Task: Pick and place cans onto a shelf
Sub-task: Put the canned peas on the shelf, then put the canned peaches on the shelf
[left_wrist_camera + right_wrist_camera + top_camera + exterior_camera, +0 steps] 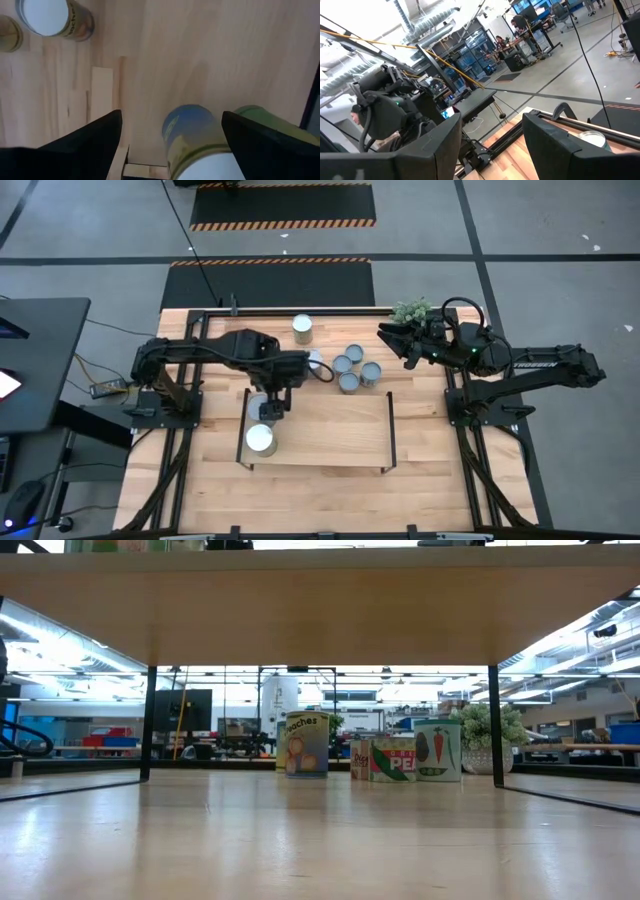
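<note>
The shelf [330, 430] is a light-wood board with black rails at its short sides; the low view shows its underside [320, 600]. One pale can [261, 439] stands on its left end. My left gripper [270, 402] is open above the shelf's left end. Its fingers stand on either side of a blue-and-yellow labelled can [192, 140], which also shows in the high view [257, 406], with a clear gap on one side. A green can [255, 115] shows behind one finger. My right gripper [402, 346] is open and empty at the far right, beside the plant.
Several bluish-grey cans [355, 368] stand in a cluster on the table behind the shelf, and a pale can [302, 328] stands farther back. A small green plant [412, 311] is at the far right. The low view shows labelled cans [305, 744] beyond the shelf.
</note>
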